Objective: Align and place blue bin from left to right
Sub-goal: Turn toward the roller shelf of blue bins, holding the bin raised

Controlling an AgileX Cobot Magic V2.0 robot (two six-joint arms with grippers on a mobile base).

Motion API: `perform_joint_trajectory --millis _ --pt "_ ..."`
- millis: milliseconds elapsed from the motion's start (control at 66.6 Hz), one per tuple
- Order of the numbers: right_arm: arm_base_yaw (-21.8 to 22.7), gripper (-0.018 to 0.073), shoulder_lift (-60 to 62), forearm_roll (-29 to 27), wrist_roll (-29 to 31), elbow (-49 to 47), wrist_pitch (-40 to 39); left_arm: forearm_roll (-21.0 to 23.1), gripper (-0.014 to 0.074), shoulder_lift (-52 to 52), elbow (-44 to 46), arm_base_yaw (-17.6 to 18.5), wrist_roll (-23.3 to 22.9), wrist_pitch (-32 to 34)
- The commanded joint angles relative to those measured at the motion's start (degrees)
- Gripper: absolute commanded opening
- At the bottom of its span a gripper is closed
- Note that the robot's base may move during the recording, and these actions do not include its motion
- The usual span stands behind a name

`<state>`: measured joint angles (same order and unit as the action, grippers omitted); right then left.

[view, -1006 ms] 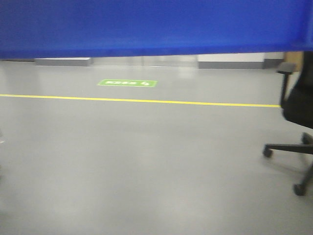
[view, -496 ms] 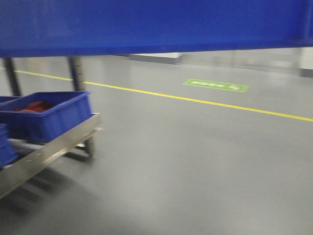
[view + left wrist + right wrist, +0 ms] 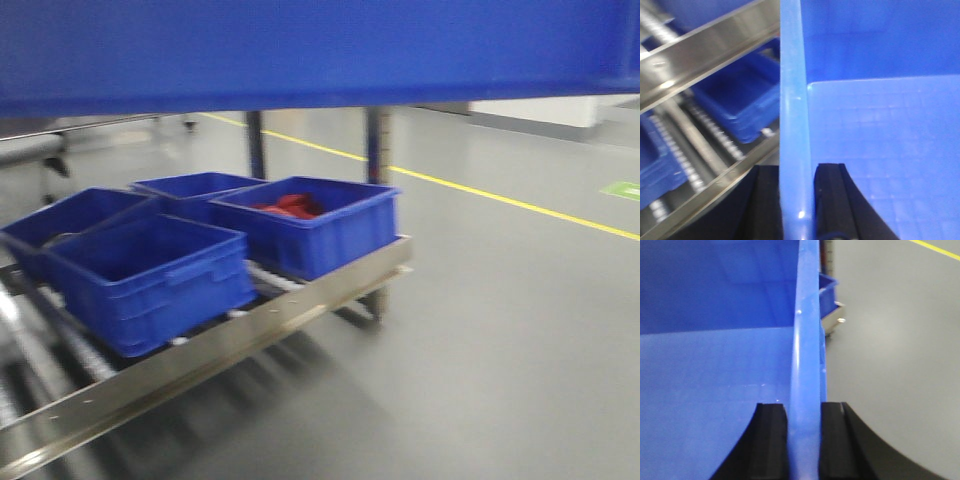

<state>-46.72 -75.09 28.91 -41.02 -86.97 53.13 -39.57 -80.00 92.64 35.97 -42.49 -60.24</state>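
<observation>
Now pinching opposite end walls of large bright-blue plastic crate with left hand and right hand, long axis crosswise, steel roller rack low-left ahead.

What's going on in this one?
Both arms hold the blue bin up: the left gripper and the right gripper are each clamped over one of its side walls. The bin fills the top of the front view. Ahead and to the left stands a metal roller rack carrying four other bins, one with red items inside. The held bin is not yet on the rack.
</observation>
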Motion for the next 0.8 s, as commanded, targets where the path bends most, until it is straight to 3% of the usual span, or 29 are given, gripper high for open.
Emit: perform_joint_trajectory --millis 0,781 --pt "-0.36 -0.0079 0.97 0.58 0.56 -0.96 -7.32 -1.25 -0.0111 0.82 0.62 0.37 0.07 4.72" --pt "-0.36 -0.0079 0.97 0.58 0.56 -0.96 -7.32 -1.25 -0.0111 0.82 0.62 0.37 0.07 4.72"
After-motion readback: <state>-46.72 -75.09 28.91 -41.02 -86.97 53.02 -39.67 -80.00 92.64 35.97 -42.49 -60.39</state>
